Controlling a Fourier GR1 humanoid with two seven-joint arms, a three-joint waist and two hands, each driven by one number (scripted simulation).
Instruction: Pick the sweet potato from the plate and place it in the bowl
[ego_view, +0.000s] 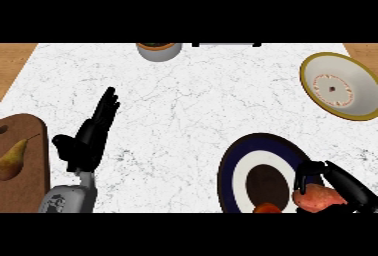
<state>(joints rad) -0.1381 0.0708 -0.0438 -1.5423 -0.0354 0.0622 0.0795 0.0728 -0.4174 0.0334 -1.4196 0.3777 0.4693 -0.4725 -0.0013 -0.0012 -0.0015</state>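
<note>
Right robot hand: at the lower right edge, fingers curled round the sweet potato, clamped on it.
Sweet potato: in that grasp, at the right rim of the plate; whether lifted clear or touching the rim, impossible to tell.
Orange item: small, at the near edge of the plate, cut off by the view; identity unclear.
Plate: dark blue rim, white ring, dark centre; lower right of the tabletop.
Left robot hand: lower left, fingers straight and apart, pointing up, resting, holding nothing.
Pear: on a brown board at the left edge, well apart from the task.
Bowl: pale, gold rim, far right, beyond the plate and apart from it; nothing inside.
Cup: grey, at the far edge, top centre, partly cut off.
Done so far: grasp looks made.
Left to do: lift off the plate, carry away and slightly right toward the bowl, lower inside, release.
Progress judged: early, roughly the first part of the job.
</note>
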